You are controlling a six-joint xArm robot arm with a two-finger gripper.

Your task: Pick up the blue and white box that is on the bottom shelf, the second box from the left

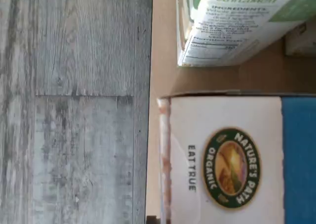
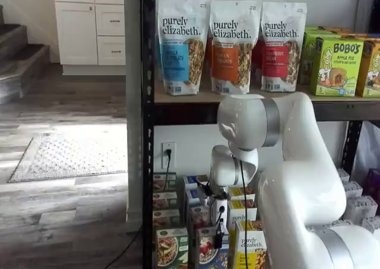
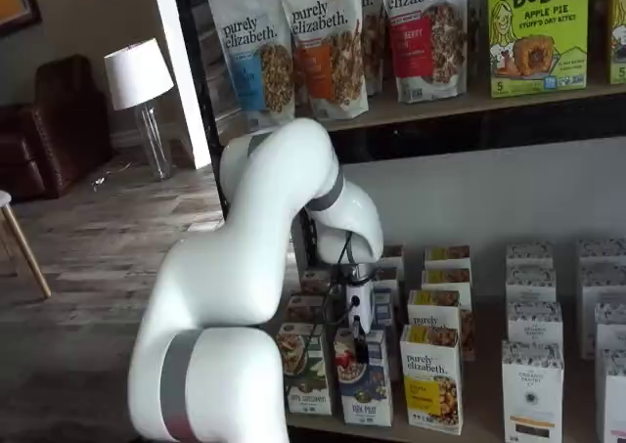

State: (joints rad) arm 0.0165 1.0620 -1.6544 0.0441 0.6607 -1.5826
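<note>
Wrist view: the camera is looking down on the top flap of the blue and white box (image 1: 232,159), which is standing at the front edge of the bottom shelf (image 1: 158,46). Grey plank flooring (image 1: 74,105) is showing beyond that edge. A green carton (image 1: 232,23) is sitting apart from the target, with a strip of bare shelf between them. A dark fingertip is just showing at the bottom edge here.

In a shelf view, the gripper (image 2: 218,233) is hanging directly above the blue and white box (image 2: 206,248), presumably aligned for a top-down grasp. The fingers are appearing side-on with no visible gap, so their opening cannot be determined; contact with the box cannot be confirmed. The green carton (image 2: 168,247) is standing beside it, toward the rack's black post (image 2: 146,126).

In a shelf view, the gripper (image 3: 358,343) is hovering over the blue and white box (image 3: 362,389) in the front row. A yellow carton (image 3: 432,376) is flanking it on the other side. Lateral clearance is appearing narrow; open room is lying above and forward of the shelf edge.
</note>
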